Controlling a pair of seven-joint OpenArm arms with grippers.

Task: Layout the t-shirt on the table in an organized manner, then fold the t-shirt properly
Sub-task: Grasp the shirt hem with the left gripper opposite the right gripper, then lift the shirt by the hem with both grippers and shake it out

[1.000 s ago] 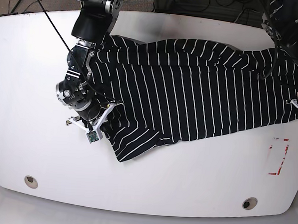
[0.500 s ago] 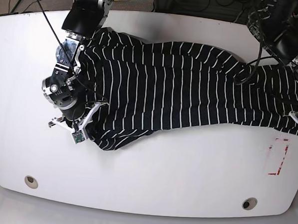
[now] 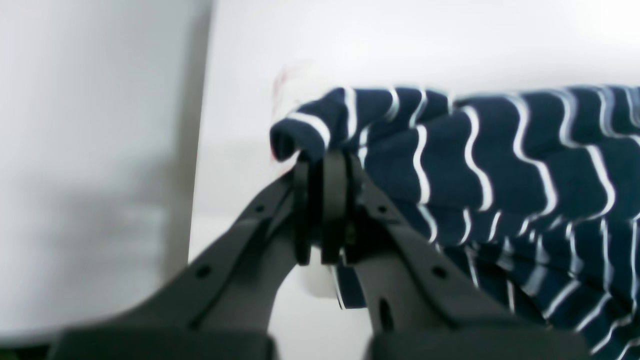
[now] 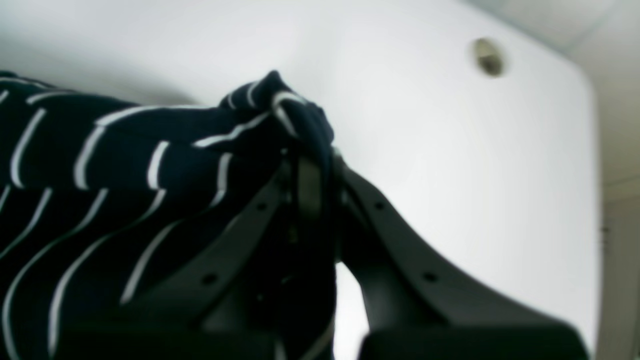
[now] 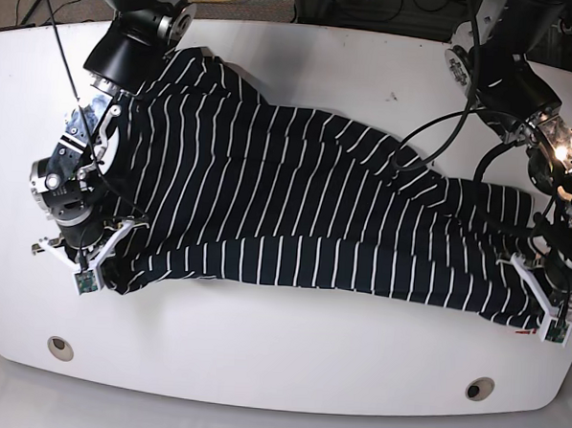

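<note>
The t-shirt (image 5: 305,215) is now being stretched wider and drawn nearer the front edge of the table (image 5: 278,367) than a second ago. Nearest the camera, a bunched corner is being pinched by the closed right gripper (image 5: 98,279), another by the closed left gripper (image 5: 542,314). Farther back, folds are being left along the upper edge; thin fabric could be pulled free under further tension.

The dark t-shirt (image 5: 305,215) with thin white stripes lies stretched from nine to four o'clock. It covers the middle of the glossy white table (image 5: 288,353).
</note>
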